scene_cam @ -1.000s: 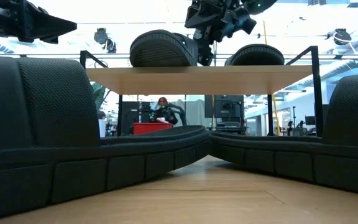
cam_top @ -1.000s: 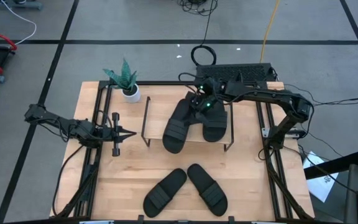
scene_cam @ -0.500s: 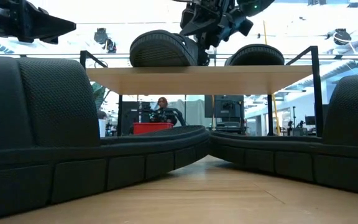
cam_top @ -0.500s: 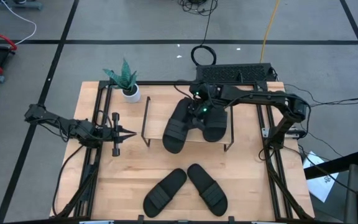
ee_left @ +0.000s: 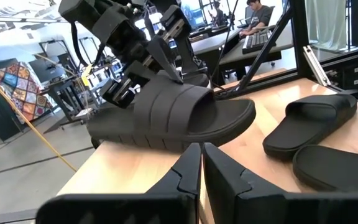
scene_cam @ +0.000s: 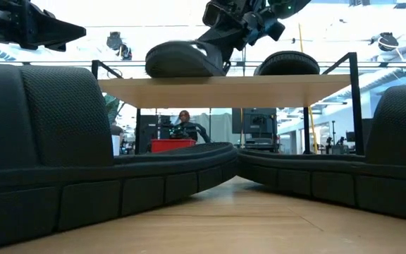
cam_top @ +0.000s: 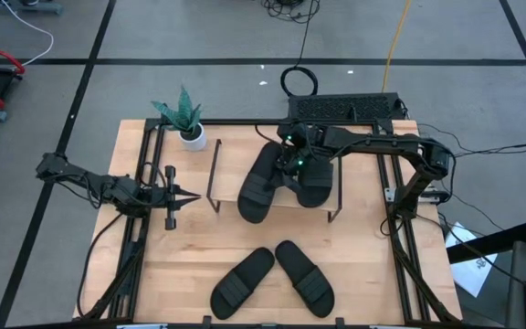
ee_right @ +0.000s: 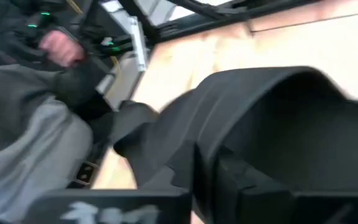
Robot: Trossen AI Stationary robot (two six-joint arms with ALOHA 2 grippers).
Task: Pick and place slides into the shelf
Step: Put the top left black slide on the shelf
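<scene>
- Right gripper (cam_top: 292,163), upper centre in the high view, clamped on a slide (cam_top: 261,183) atop the shelf (cam_top: 322,210); slide overhangs the near edge.
- Left gripper (cam_top: 190,196) pinched empty, mid-left.
- Risk: the shallow grip could tip the slide off the edge.

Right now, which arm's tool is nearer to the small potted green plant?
Left. The left tool lies below the potted green plant, close by; the right tool is farther, at a black slide sandal on the shelf.

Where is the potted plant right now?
In the high view, the potted plant stands at the table's far left corner, just left of the shelf.
</scene>
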